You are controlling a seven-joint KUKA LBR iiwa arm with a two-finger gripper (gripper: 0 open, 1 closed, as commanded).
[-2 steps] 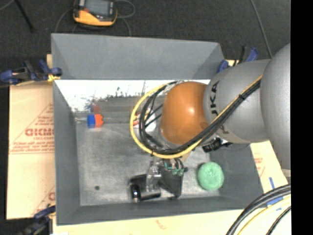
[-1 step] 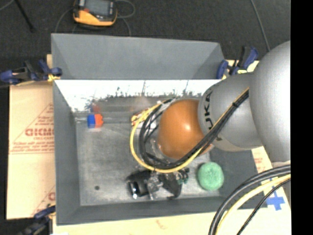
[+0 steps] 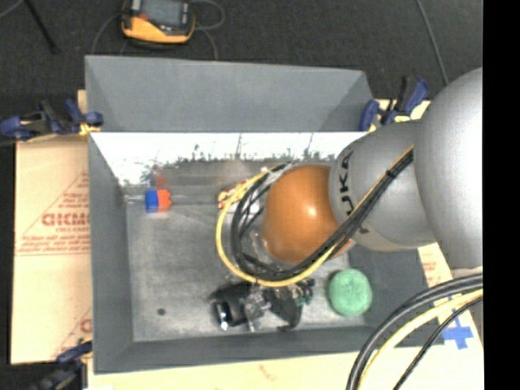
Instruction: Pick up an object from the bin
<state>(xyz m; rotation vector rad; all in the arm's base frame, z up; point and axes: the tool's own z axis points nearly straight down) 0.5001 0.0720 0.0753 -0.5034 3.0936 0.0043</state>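
Hand (image 3: 250, 307) goes first: my dark hand is low in the bin (image 3: 162, 266), close to the near wall. I cannot tell if it is open or shut, and I cannot see anything in it. I think it is this low so it can grab something off the floor. Above it sits the round orange cover (image 3: 296, 214), with cables (image 3: 227, 226) looped around it. My big grey arm (image 3: 406, 185) comes in from the right. A green lump (image 3: 349, 292) lies just beside the hand, on its right, near the same wall. It is round like a ball, so it points no way. Far off by the back wall lies a little blue and orange block (image 3: 157, 200). Its long side runs left to right, blue end on the left.
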